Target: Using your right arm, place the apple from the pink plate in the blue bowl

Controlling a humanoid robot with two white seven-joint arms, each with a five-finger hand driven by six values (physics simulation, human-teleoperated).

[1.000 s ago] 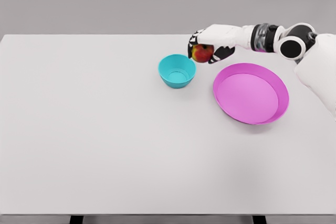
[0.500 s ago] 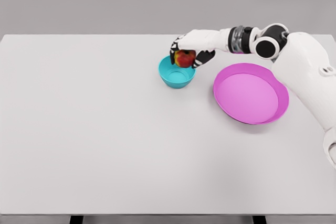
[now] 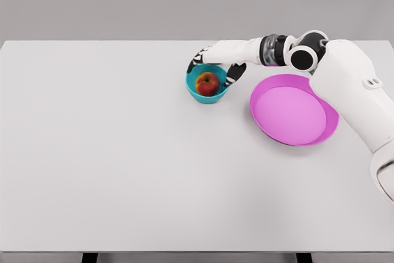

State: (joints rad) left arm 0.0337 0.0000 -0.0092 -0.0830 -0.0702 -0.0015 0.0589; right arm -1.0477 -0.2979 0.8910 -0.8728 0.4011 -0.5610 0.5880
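On the white table (image 3: 123, 164) the first thing from the left is the blue bowl (image 3: 207, 95). It sits a little above the middle of the table, at about 12 o'clock from the center. The apple (image 3: 207, 83) is inside the bowl now. It is red with a bit of yellow, and it looks like it rests on the bottom of the bowl.

The right hand (image 3: 214, 63) hangs right over the bowl. Its fingers (image 3: 196, 61) are spread apart and hold nothing. Some fingers point down by the bowl's rim at 10 o'clock, and the thumb side reaches down by the rim at 3 o'clock. The apple sits in the gap under the hand. I cannot tell if any fingertip touches the bowl.

The right arm (image 3: 345, 72) comes in from the right side. It stretches almost flat toward 9 o'clock, with the wrist straight and the palm facing down.

The pink plate (image 3: 294, 109) is at 4 o'clock from the bowl, close by but not touching it. Nothing lies on it.

I think the drop step is done, because the apple is in the bowl and the hand is off it. The next move should be to lift the hand straight up first, so the fingers do not bump the bowl or knock the apple out. Then the arm can pull back toward 3 o'clock.

The left arm is not in the picture.
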